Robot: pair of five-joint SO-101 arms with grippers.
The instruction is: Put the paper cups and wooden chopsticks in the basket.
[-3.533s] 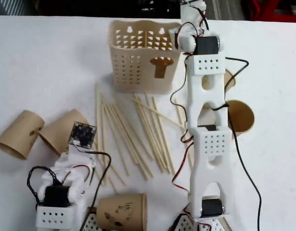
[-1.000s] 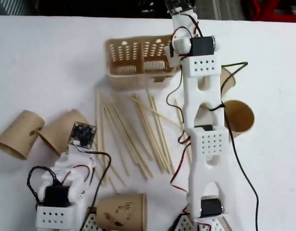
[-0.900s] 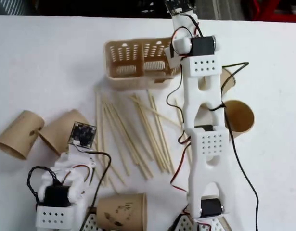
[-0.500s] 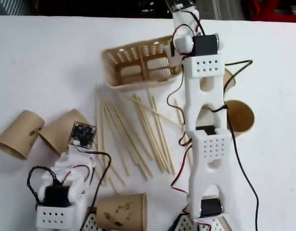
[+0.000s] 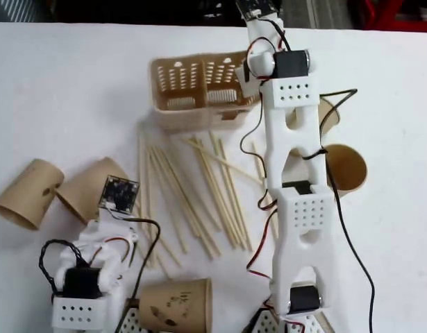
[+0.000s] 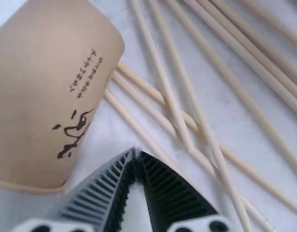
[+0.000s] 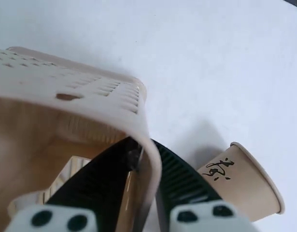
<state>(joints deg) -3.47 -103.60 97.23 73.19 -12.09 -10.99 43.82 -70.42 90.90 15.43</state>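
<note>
White surface holds the scattered wooden chopsticks (image 5: 173, 187) and brown paper cups (image 5: 175, 305). Nothing looks placed in the tilted beige perforated basket (image 5: 192, 90), whose wall the right jaws clamp. The left jaws rest together, empty.

— What is the basket (image 5: 192, 87) made of?
— Beige plastic. It's smooth, faintly shiny, and perforated all over.
— And the paper cups (image 6: 47, 92)?
— Brown matt paper with dark print. The wooden chopsticks (image 6: 189, 140) are pale, bare wood with no varnish.
— The left gripper (image 6: 135, 153)?
— Dark, dull, ribbed plastic. The arms (image 5: 296, 208) are white matt plastic, and the table (image 5: 74, 83) is matt white.
</note>
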